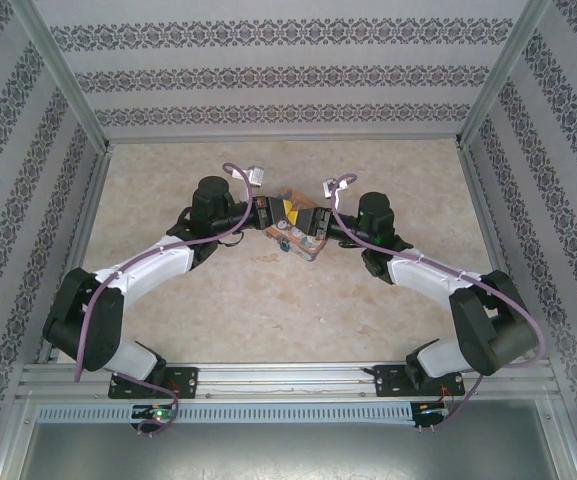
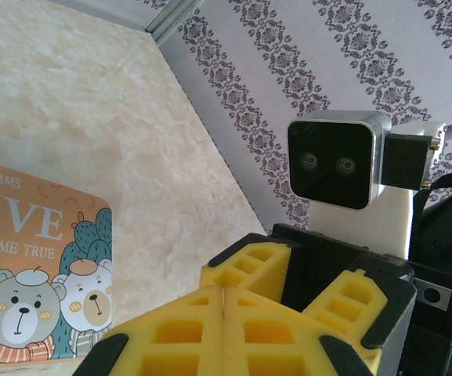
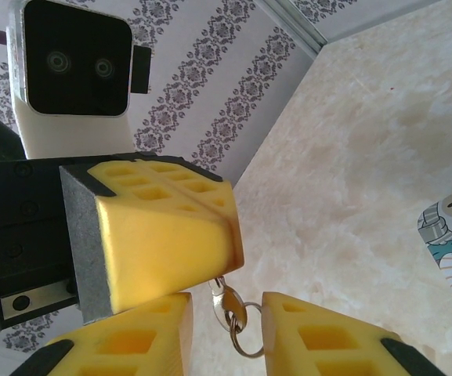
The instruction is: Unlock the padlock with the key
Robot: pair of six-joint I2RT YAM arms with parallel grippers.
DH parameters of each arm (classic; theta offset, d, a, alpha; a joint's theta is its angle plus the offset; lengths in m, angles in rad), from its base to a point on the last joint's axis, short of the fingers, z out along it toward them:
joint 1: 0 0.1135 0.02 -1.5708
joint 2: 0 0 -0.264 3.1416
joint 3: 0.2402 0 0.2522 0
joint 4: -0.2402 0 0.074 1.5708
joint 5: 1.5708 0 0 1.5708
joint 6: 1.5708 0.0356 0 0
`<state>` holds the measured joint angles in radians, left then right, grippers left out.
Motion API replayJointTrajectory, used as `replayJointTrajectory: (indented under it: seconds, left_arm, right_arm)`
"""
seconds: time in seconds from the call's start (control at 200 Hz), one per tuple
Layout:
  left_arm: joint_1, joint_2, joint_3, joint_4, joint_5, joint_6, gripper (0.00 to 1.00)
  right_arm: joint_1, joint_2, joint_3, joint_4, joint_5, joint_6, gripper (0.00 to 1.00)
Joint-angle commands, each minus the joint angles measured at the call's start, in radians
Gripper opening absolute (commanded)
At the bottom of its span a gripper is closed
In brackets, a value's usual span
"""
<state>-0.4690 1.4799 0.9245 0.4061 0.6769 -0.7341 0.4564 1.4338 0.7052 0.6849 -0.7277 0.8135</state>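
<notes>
Matt yellow pads (image 3: pixel 163 227) there on the left pincer (image 2: pixel 224 329), and they looked spongy, pitted with open cells. Below them a key (image 3: pixel 224 301) gleamed, polished silvery metal. The tin (image 2: pixel 30 235) showed a smooth printed orange face. The table (image 1: pixel 218 310) looked like matt beige stone, the walls (image 1: pixel 268 70) like patterned paper.

The top external camera looks down from above and behind the arm bases (image 1: pixel 153 380), far enough back to hold the whole tabletop (image 1: pixel 268 310). The wrist cameras ride close behind the left gripper (image 2: pixel 224 313) and right gripper (image 3: pixel 226 325) — each facing the other's camera housing (image 2: pixel 337 160); all three views share the orange tin (image 1: pixel 303 238).
</notes>
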Motion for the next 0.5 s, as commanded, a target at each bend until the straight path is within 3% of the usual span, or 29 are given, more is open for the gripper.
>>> replayJointTrajectory:
  seconds: [0.0, 0.28, 0.495]
  left_arm:
    - [0.01, -0.012, 0.006, 0.055, 0.023, -0.008, 0.0]
    - [0.009, -0.007, 0.0, 0.074, 0.017, -0.018, 0.0]
    - [0.012, -0.007, -0.01, 0.086, 0.015, -0.027, 0.0]
  right_arm:
    - [0.017, 0.014, 0.031, 0.033, -0.016, 0.002, 0.28]
    - [0.022, 0.023, 0.033, 0.033, -0.014, -0.002, 0.18]
    - [0.019, 0.0, 0.007, 0.031, 0.006, -0.007, 0.17]
